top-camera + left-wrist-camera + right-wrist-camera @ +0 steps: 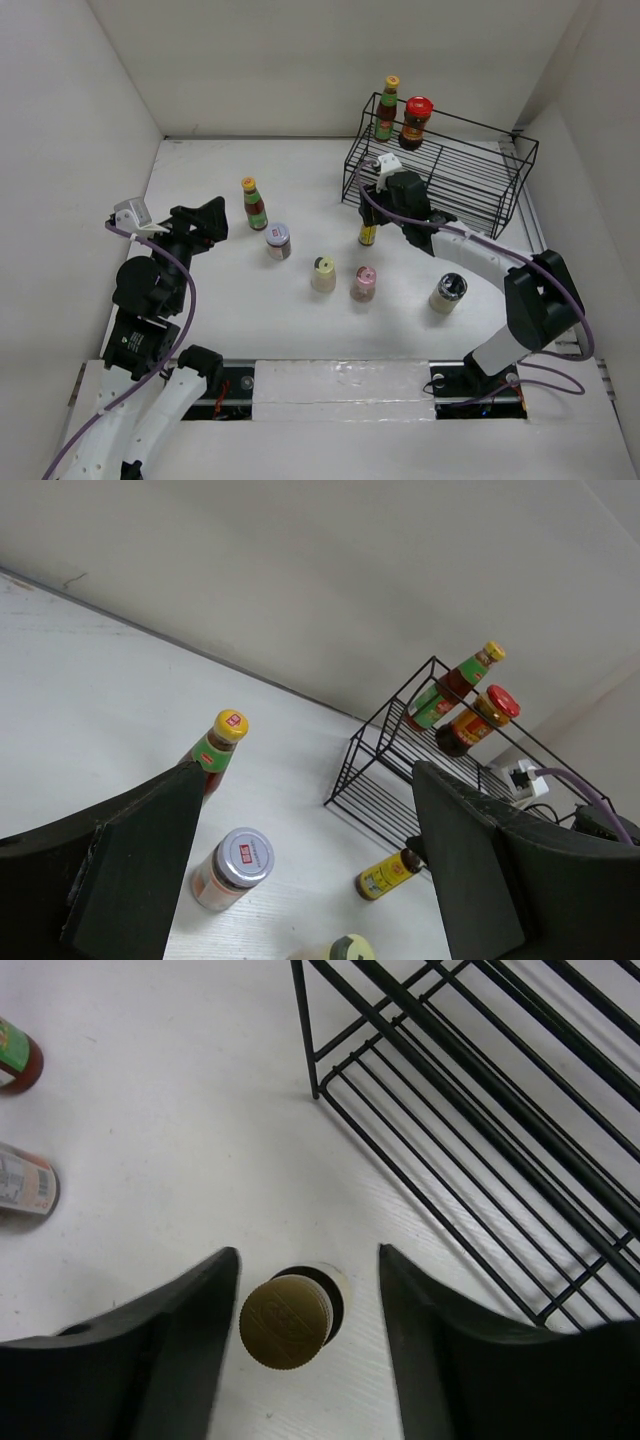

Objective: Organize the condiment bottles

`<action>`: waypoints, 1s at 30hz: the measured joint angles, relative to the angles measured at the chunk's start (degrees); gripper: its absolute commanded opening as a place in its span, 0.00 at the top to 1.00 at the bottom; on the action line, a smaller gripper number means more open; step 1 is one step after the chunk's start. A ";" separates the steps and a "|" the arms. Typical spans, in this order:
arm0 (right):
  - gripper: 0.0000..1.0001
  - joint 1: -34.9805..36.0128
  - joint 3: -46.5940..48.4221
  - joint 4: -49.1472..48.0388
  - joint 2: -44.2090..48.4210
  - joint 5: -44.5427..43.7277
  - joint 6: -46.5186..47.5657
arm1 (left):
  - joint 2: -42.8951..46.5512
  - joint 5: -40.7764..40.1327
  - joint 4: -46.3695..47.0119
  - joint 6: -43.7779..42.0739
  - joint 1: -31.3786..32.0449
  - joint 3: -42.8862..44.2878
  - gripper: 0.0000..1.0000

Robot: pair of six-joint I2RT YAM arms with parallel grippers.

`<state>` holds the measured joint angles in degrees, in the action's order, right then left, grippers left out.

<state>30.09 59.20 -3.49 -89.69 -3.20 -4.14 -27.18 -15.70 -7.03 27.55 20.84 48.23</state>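
Observation:
My right gripper [373, 203] is open over a slim yellow-labelled bottle [368, 234] standing just in front of the black wire rack [470, 185]. In the right wrist view its gold cap [285, 1322] sits between the fingers [190, 1330] with a gap on both sides. A yellow-capped slim bottle [390, 108] and a red-lidded dark jar [416, 122] stand on the rack's top shelf. On the table stand another yellow-capped bottle [254, 203], a silver-lidded jar [279, 241], a cream shaker [323, 274], a pink-capped shaker [364, 284] and a dark-topped shaker [447, 292]. My left gripper [205, 222] is open and empty, left of them.
The rack [440, 755] stands at the back right against the wall, its lower shelf bare [480, 1110]. White walls close the table on three sides. The left wrist view shows the yellow-capped bottle [222, 742] and silver-lidded jar [233, 868] between its fingers, further off.

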 measured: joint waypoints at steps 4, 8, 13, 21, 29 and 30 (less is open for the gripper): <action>0.75 0.76 -0.13 0.02 0.00 -0.55 -0.44 | 0.00 0.24 0.00 0.00 0.00 0.00 0.20; 0.81 1.77 -0.15 0.22 0.20 -1.90 -0.63 | 0.00 0.44 -0.02 0.00 0.00 0.00 0.20; 0.81 2.64 -0.15 2.64 2.78 -2.97 -0.11 | 0.00 0.76 0.00 0.00 0.00 0.00 0.20; 0.81 -0.79 11.43 6.58 12.87 -2.32 4.20 | 0.02 0.81 -0.02 0.00 0.00 0.00 0.20; 0.83 -16.52 29.75 6.73 12.00 1.51 6.51 | 0.02 0.92 0.00 0.00 0.00 0.00 0.20; 0.83 -18.18 32.61 7.21 10.29 2.27 6.84 | 0.02 0.90 -0.02 0.00 0.00 0.00 0.20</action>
<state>11.90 91.81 3.73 -79.40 -0.93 2.70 -27.16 -14.81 -7.05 27.55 20.84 48.23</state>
